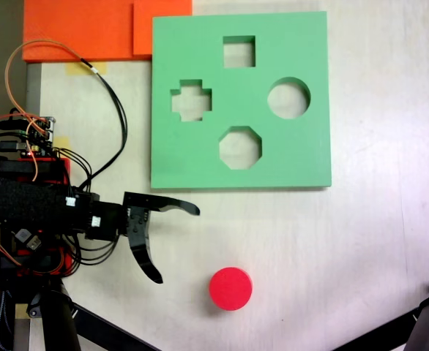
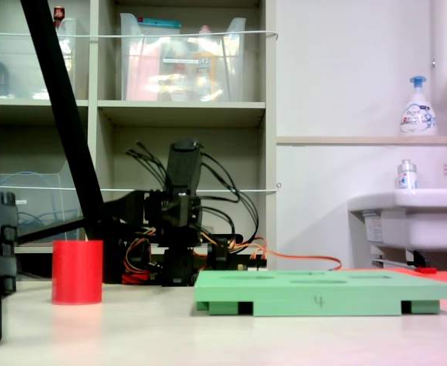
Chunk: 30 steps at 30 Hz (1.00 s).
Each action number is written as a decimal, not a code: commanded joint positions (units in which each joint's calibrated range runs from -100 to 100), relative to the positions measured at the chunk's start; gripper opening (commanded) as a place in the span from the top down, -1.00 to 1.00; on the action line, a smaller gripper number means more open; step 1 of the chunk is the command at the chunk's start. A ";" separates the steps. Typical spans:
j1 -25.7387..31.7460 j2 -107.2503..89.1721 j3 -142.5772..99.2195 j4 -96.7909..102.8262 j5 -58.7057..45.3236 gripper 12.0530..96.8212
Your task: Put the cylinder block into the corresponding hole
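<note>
On my bench [image 1: 361,248], one red cylinder block [image 1: 230,288] standing free, one green foam board [image 1: 302,153] with four cutouts, round hole [image 1: 288,98] empty, my gripper [image 1: 178,244] spread wide beside the block.

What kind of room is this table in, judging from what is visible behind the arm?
Probably a lab or workshop room with a washing corner. Behind the table stands a shelf unit with clear storage bins, and at the right of that fixed view a white sink with a soap pump bottle on the ledge above.
</note>
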State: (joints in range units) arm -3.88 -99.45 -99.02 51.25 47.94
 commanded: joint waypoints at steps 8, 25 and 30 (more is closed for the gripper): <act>-2.44 57.83 -0.98 48.75 -1.03 -0.66; -5.57 91.07 16.37 48.75 -0.63 -0.65; -6.25 97.78 23.05 48.75 -0.44 -0.64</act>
State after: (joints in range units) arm -9.84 -2.33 -77.36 93.73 47.35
